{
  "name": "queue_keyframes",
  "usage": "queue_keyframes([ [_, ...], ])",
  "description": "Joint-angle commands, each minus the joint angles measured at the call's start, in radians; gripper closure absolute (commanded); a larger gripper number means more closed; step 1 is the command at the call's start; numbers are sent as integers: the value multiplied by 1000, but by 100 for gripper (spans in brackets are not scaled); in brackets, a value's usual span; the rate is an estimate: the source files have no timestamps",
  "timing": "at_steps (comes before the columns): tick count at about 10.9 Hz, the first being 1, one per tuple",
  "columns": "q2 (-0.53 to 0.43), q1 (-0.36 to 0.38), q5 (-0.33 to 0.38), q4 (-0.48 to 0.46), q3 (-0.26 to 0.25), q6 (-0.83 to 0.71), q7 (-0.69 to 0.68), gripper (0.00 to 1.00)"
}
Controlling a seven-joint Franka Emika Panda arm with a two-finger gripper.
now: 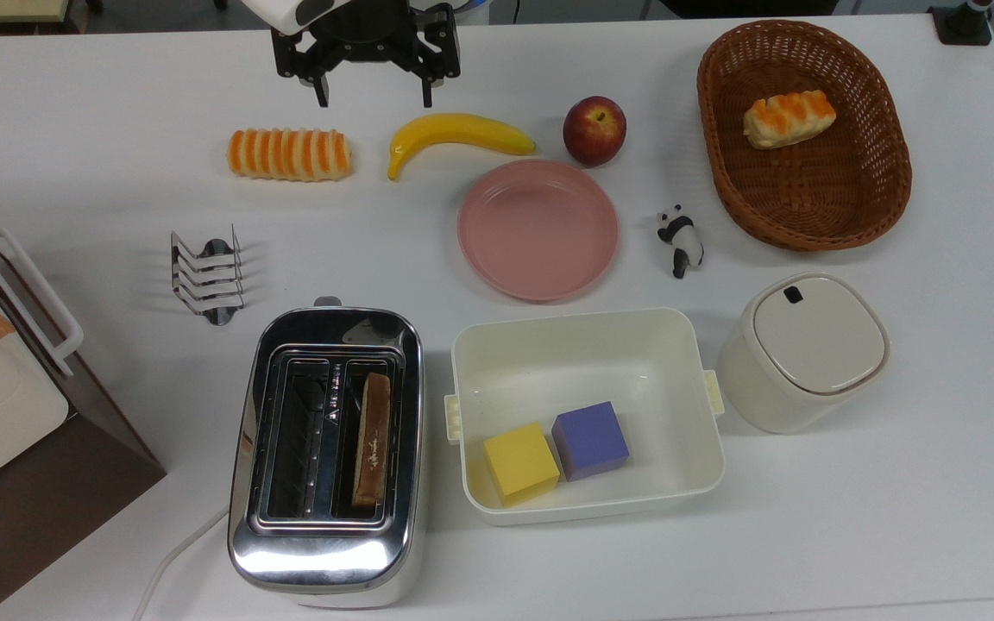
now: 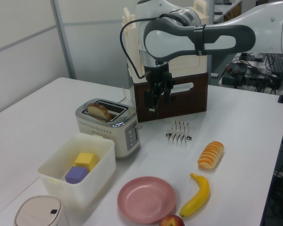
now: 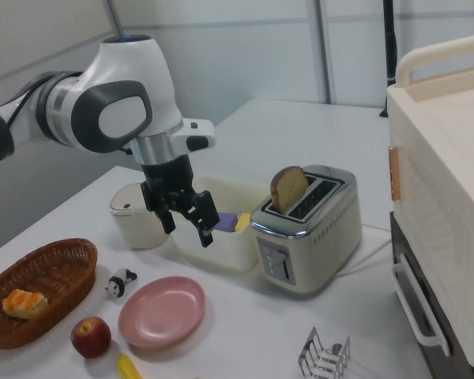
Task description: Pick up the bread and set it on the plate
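Observation:
The bread [image 1: 372, 440] is a brown toast slice standing upright in the right slot of the chrome toaster [image 1: 324, 552]. It also sticks out of the toaster in the left view [image 2: 100, 110] and the right view [image 3: 289, 189]. The pink plate [image 1: 538, 228] lies bare in the middle of the table, seen too in the left view [image 2: 147, 199] and the right view [image 3: 162, 312]. My gripper [image 1: 374, 93] hangs open with nothing in it at the top view's upper edge, far from the bread. It hovers above the table in the left view [image 2: 159, 101] and the right view [image 3: 188, 229].
A white tub [image 1: 583, 345] holds a yellow and a purple cube beside the toaster. A striped roll [image 1: 290, 154], banana [image 1: 454, 134] and apple [image 1: 594, 129] lie near the plate. Also a panda figure [image 1: 680, 240], basket [image 1: 859, 198] with a bun, lidded canister [image 1: 808, 349], toast rack [image 1: 206, 274].

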Motion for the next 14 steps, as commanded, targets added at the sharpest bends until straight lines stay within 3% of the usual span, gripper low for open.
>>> queue_keyframes([
  [1, -15, 2, 0, -20, 6, 4, 36, 0],
  [14, -15, -1, 0, -20, 6, -2, 24, 0],
])
